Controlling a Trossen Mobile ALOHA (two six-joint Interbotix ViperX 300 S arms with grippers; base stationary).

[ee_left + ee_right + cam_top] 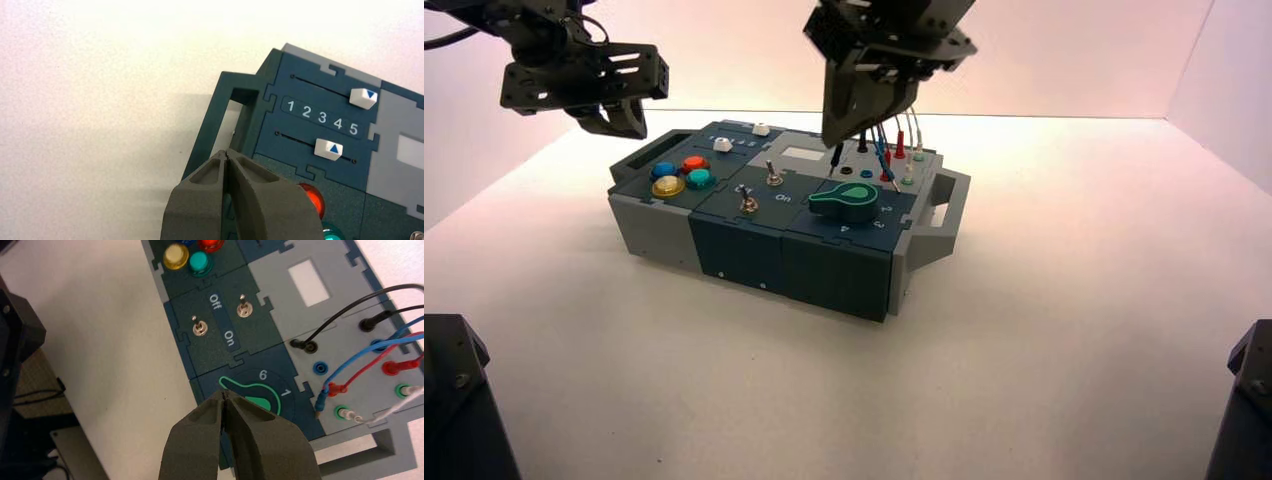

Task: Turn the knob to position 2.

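1. White walls and a pale worktop [1064,330] surround the box [754,250], which stands turned slightly on it.
2. We see the knob [845,201] on the blue panel near the box's right end, between the toggle switches [761,190] and the wired sockets [894,160]. Its pointed end faces toward the switches.
3. In the right wrist view the knob [252,394] shows beside the digits 6 and 1. Its point lies on the far side of 6 from 1, aimed at no digit we can read.
4. Position 2 [887,210] sits on the dial's right side, just past the knob's round end.
5. We find the right tool [861,115] hanging above the knob and wires, its fingers pressed together and nothing between them.
6. The left tool [614,115] waits above the box's left end near the sliders [345,122], likewise pressed together and empty.
7. We judge the step in hand to be the approach. The right tool should spread, descend clear of the wires, straddle the knob's flanks, then rotate until the point meets 2.
8. Gripping low and square should limit slipping off the tapered shape.
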